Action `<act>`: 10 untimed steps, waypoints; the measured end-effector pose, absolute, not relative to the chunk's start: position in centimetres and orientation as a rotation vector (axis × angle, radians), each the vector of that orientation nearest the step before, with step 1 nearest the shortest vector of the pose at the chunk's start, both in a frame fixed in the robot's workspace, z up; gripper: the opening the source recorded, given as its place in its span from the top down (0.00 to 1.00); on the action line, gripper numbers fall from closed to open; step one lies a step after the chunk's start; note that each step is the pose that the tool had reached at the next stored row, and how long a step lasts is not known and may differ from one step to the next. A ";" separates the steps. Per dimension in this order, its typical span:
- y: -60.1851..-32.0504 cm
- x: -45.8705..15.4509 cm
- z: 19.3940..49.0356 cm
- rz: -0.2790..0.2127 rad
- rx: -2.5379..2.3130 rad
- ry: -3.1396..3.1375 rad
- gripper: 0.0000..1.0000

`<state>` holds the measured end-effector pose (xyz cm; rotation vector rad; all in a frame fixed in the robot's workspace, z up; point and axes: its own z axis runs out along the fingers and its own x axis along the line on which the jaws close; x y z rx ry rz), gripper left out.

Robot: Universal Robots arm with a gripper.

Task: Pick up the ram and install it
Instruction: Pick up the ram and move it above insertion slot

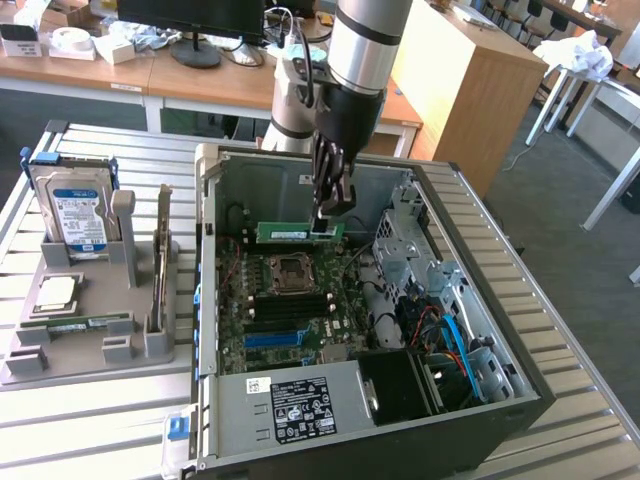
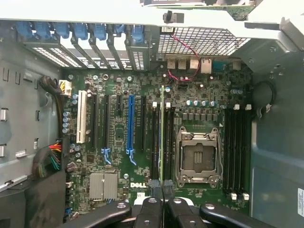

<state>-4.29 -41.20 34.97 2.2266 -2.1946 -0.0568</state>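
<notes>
My gripper (image 1: 331,212) hangs inside the open computer case (image 1: 207,200), shut on the ram (image 1: 292,232). The ram is a long green stick held level by one end above the motherboard (image 1: 262,325), just behind the processor socket (image 1: 290,271). In the wrist view the ram (image 2: 162,137) appears edge-on as a thin green line running out from between my fingertips (image 2: 155,186). It lies over the black memory slots (image 2: 156,142) beside the empty socket (image 2: 199,156). Whether it touches a slot I cannot tell.
A grey holder tray (image 1: 90,345) on the exterior view's left carries a hard drive (image 1: 70,205), a silver processor chip (image 1: 57,293) and another green stick (image 1: 85,322). The case holds a power supply (image 1: 300,405), a drive cage (image 1: 410,250) and cables (image 1: 455,335). A blue slot (image 2: 131,123) lies beside the memory slots.
</notes>
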 end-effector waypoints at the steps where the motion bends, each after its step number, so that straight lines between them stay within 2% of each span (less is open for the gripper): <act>1: -41.2 -4.3 34.9 -0.057 2.226 -2.195 0.88; 10: -41.2 -4.3 34.2 -0.057 2.225 -2.196 0.88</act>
